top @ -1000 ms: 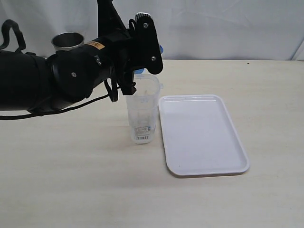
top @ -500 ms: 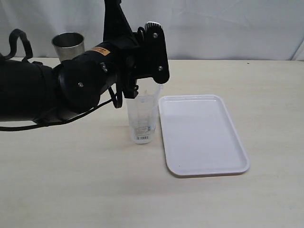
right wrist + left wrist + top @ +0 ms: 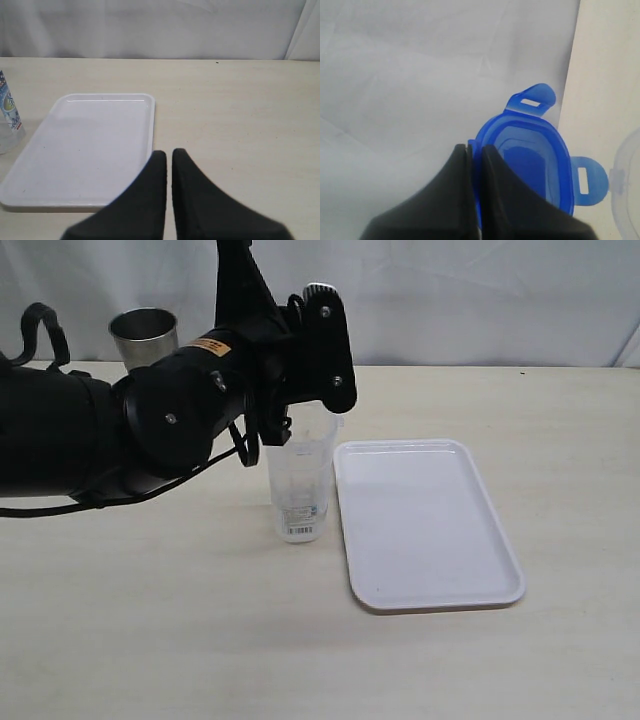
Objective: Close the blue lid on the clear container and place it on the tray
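Currently: left gripper [image 3: 474, 150] is pinched tight on the rim of the blue lid [image 3: 530, 165]. The lid is carried on edge, and two of its slotted flaps show in the left wrist view. The left arm hangs over the mouth of the clear container [image 3: 300, 490], whose rim shows just beside the lid. The container stands upright on the beige table [image 3: 150, 630], not yet lidded, just beside the left long edge of the tray [image 3: 430, 530]; touching or not, cannot tell. Right gripper [image 3: 169, 156]: fingers pressed together on nothing, over the table beside the tray. Steel cup [image 3: 143, 332] stands behind the left arm.
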